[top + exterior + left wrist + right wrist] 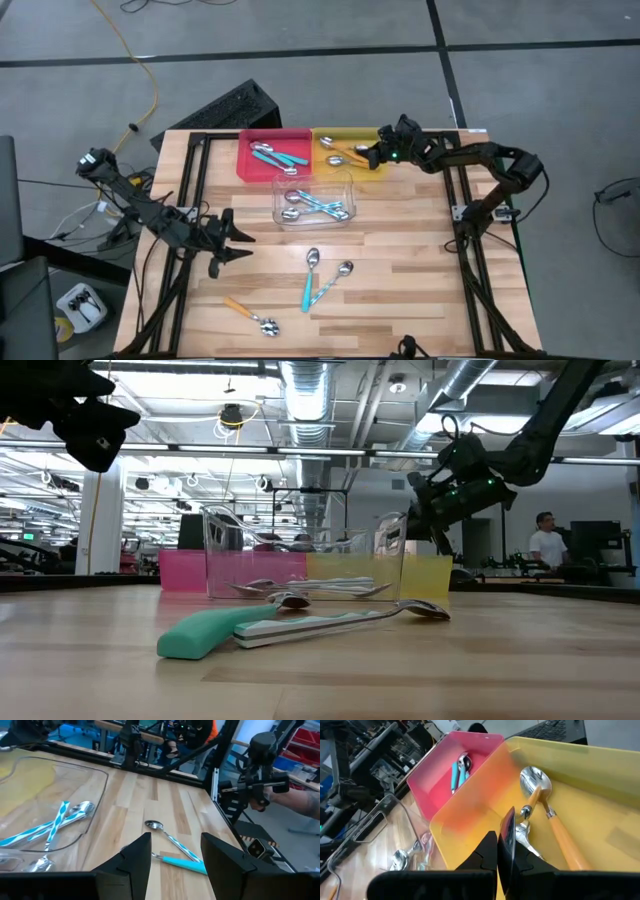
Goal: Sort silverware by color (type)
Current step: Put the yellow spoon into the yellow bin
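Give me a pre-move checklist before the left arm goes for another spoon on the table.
1. Left gripper open and empty: ok, its fingers stand apart with nothing between them.
2. Target in reach: ok, a teal spoon and a pale blue spoon lie on the bare wood just ahead of it.
3. Orange spoon free to pick later: ok, it lies alone near the front edge.
4. Right gripper clear of the left arm's path: ok, it is shut over the yellow tray, far across the table.
5. Right gripper holding anything: cannot tell.
6. Clear tray free to receive the pale blue spoon: ok, open-topped, with similar spoons already inside.
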`<state>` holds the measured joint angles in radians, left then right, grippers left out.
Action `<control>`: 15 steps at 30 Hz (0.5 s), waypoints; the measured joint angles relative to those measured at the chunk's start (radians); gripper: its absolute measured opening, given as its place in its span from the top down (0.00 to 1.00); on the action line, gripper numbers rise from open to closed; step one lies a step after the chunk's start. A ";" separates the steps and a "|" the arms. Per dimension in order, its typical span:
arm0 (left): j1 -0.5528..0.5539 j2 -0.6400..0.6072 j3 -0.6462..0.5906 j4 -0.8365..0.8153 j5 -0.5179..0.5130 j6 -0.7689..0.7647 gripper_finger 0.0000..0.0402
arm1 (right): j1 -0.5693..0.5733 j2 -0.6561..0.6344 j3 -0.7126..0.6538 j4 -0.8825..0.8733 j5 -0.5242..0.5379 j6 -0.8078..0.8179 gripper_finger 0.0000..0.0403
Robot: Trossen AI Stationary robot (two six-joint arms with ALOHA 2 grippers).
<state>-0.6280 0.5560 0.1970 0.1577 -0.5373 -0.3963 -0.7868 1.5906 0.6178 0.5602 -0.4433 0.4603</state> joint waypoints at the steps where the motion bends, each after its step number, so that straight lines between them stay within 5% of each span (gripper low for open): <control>1: 0.004 0.000 0.000 0.000 0.000 0.000 0.61 | -0.002 0.000 0.000 0.000 0.001 0.010 0.94; 15: 0.007 0.000 0.000 -0.010 -0.024 0.000 0.61 | -0.004 0.000 0.000 -0.054 0.028 0.006 0.89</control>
<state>-0.6212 0.5560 0.1970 0.1474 -0.5613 -0.3962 -0.7906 1.5908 0.6178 0.5063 -0.4148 0.4667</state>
